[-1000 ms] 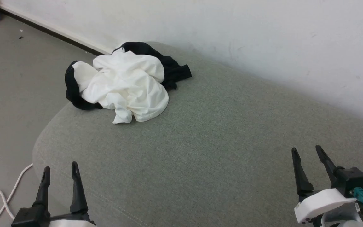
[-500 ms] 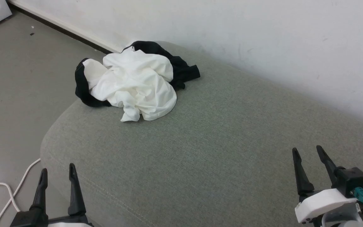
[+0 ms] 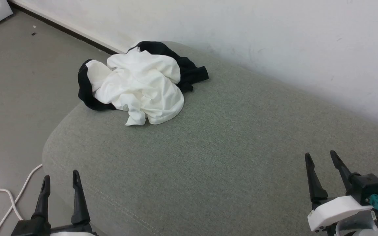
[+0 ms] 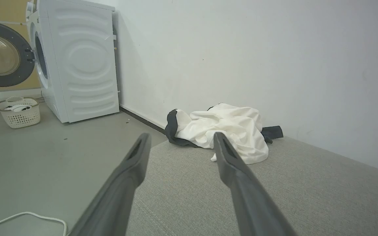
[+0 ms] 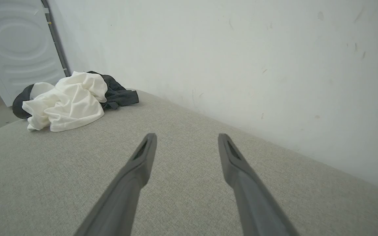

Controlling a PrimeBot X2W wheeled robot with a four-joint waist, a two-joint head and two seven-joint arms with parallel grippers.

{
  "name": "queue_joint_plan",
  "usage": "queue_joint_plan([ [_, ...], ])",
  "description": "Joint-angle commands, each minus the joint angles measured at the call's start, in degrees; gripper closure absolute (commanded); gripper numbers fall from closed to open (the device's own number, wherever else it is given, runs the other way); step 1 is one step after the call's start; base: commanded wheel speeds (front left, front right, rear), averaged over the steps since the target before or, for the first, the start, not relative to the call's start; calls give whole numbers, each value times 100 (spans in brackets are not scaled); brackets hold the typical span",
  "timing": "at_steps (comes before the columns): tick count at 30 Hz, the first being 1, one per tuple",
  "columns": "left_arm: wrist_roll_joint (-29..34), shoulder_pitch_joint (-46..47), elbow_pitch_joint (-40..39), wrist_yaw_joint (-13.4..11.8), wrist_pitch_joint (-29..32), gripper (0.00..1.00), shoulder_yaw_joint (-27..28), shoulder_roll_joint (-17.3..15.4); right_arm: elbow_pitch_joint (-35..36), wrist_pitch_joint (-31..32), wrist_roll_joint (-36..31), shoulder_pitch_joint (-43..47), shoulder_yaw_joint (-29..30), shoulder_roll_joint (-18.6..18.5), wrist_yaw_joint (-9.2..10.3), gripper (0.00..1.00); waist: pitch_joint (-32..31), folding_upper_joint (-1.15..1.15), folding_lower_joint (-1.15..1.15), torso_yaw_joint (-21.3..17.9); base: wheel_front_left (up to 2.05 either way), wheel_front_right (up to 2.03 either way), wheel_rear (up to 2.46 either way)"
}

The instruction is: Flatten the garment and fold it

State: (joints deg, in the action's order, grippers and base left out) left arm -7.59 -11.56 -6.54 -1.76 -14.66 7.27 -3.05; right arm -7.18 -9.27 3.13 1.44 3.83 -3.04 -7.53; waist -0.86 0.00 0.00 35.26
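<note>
The garment (image 3: 139,87) lies crumpled in a heap at the far left end of a grey-green cushioned bench (image 3: 221,141): white cloth with black parts around it. It also appears as the garment (image 4: 228,131) ahead of the left fingers and the garment (image 5: 69,101) far to the upper left of the right fingers. My left gripper (image 3: 61,178) stands open at the lower left, over the bench's near edge. My right gripper (image 3: 320,157) stands open at the lower right, above bare cushion. Both are empty and well short of the heap.
A white wall (image 3: 241,29) runs along the bench's far side. Grey floor (image 3: 15,88) lies to the left, with a white cable (image 3: 8,196) on it. A white washing machine (image 4: 77,62) with its door open and a pale laundry basket (image 4: 20,113) stand further left.
The whole head view has shifted a little right, so the camera moved. The garment lies as before and both grippers stay open.
</note>
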Motion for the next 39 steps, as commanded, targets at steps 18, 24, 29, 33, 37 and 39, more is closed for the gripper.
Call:
queue_joint_plan([
  [18,-897,2909,-847,351,1467,0,-262,-798,918,468,-300,-227,161,16,4,0,769,0,0,74,0,0,0],
  [24,-1184,4526,178,554,2323,0,-171,-1393,1523,777,-556,-394,64,16,4,0,1318,0,0,-158,0,0,0],
  [29,-1339,5380,1272,772,2874,0,-308,-1937,1975,1036,-805,-496,-5,16,4,0,1743,0,0,-426,0,0,0],
  [33,-1778,5896,2018,870,3357,0,-394,-2193,2311,1216,-981,-545,-43,16,4,0,2038,0,0,-628,0,0,0],
  [37,-2235,6170,2523,917,3967,0,-765,-2520,2575,1384,-1118,-594,-77,16,4,0,2340,0,0,-829,0,0,0],
  [39,-2448,6245,2750,921,4218,0,-921,-2641,2690,1455,-1177,-621,-104,16,4,0,2484,0,0,-922,0,0,0],
])
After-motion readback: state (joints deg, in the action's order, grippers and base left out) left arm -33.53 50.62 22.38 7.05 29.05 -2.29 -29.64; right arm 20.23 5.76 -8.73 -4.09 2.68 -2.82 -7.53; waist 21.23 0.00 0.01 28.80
